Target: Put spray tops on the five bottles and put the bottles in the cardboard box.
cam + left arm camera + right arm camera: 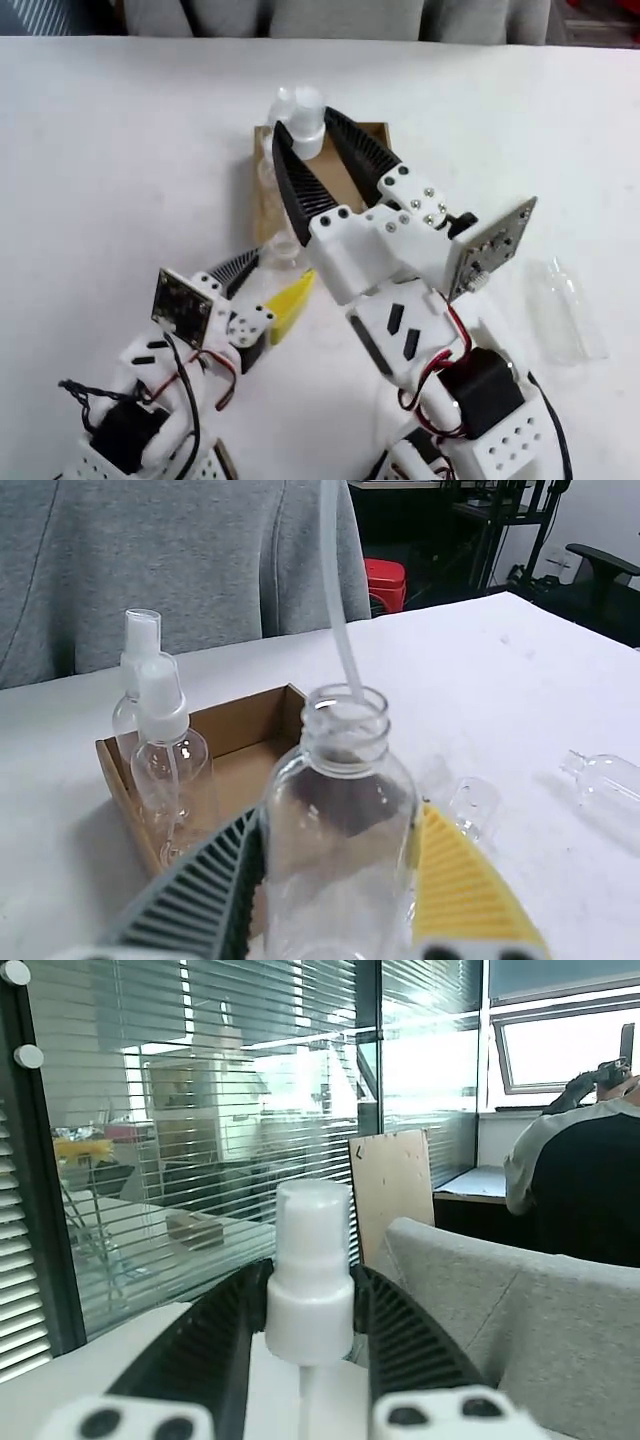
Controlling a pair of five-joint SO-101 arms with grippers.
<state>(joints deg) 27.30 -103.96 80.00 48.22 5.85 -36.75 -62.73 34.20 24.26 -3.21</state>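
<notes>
My left gripper (pixel 283 265) is shut on a clear bottle (pixel 340 810) standing upright, held between its dark and yellow fingers. My right gripper (pixel 304 122) hangs above it, shut on a white spray top (pixel 310 1260). The top's thin tube (pixel 338 590) reaches down into the bottle's open neck (pixel 345 712). Just behind is the cardboard box (pixel 250 705), holding two bottles with spray tops (pixel 162 735) at one end. In the high view the box (pixel 375 132) lies partly under the right gripper's fingers.
A capless clear bottle (pixel 570 305) lies on its side on the white table to the right, also seen as a bottle (pixel 605 775) from the left wrist. Another small clear bottle (pixel 472 805) stands close behind the yellow finger. Empty grey seating stands at the table's far edge.
</notes>
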